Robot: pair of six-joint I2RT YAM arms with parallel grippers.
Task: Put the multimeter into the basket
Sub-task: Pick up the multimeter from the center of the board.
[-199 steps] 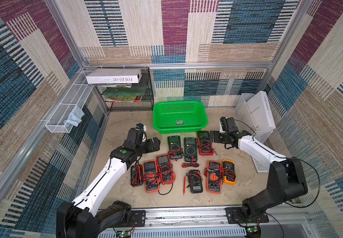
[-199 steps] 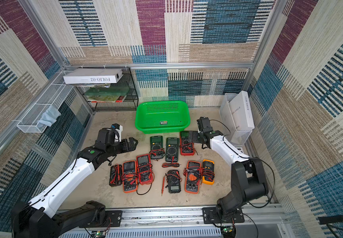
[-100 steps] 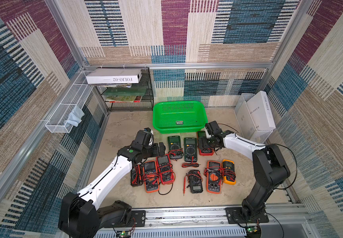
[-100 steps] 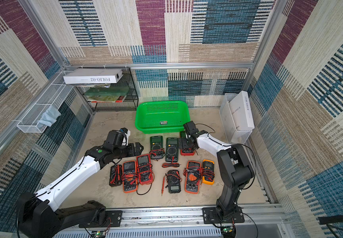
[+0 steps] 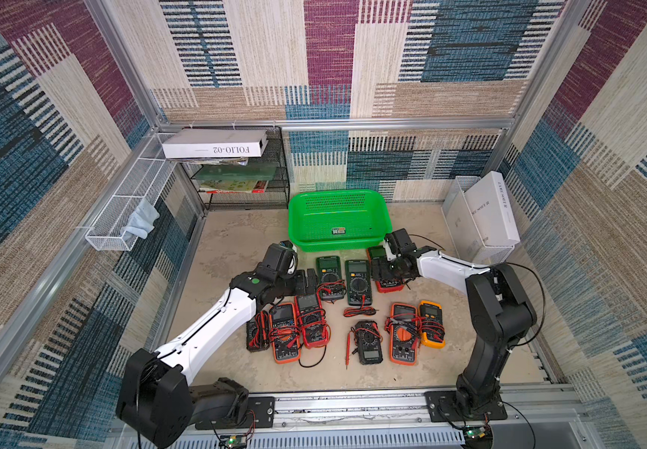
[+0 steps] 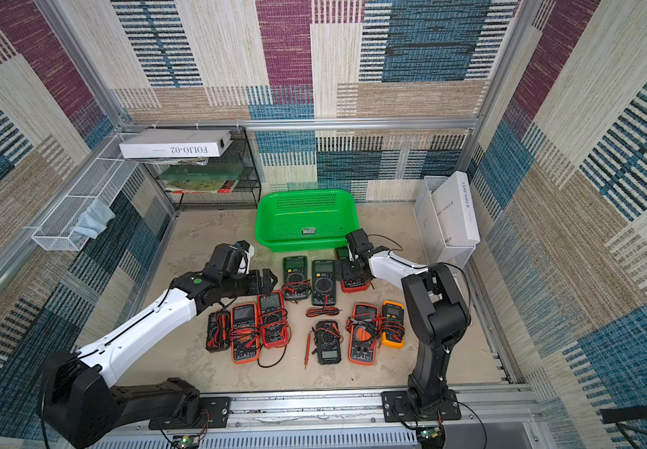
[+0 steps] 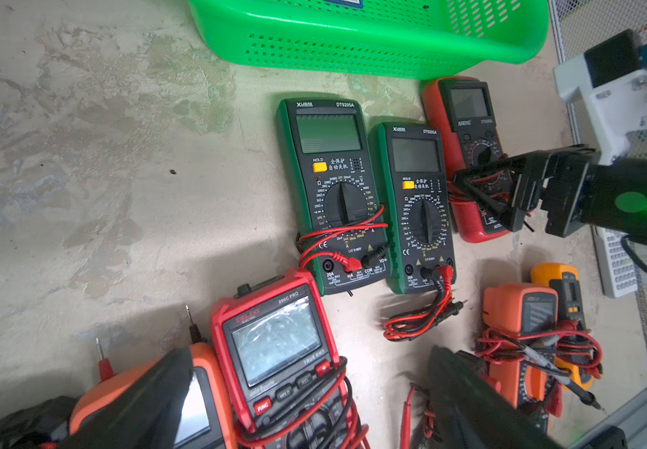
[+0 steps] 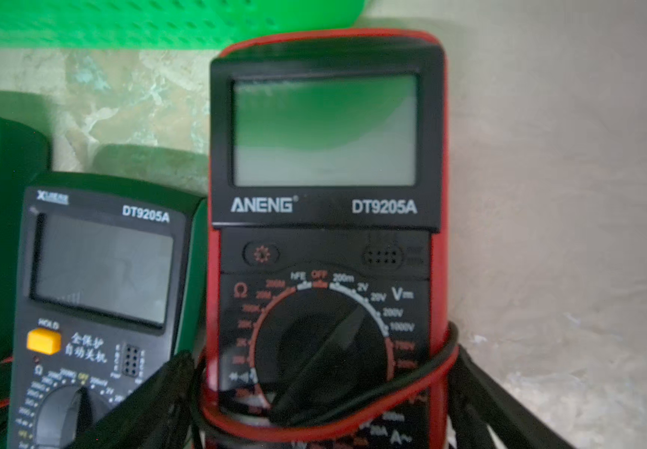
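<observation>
Tabletop carries rows of multimeters. Green basket sits just past the right hand. Right hand is released, fingers spread wide and straddling the red multimeter. The meter lies flat on the tabletop between them, outside the basket; can't tell if they touch it. Left hand is also released and holds nothing. 890C meter is under it, green multimeter just ahead of its tips. Test lead is wrapped round the red multimeter, between the right hand's fingers.

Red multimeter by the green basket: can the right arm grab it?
Probably yes: the right claw is open, a finger on each side of the red multimeter; only its wrapped leads lie between.
</observation>
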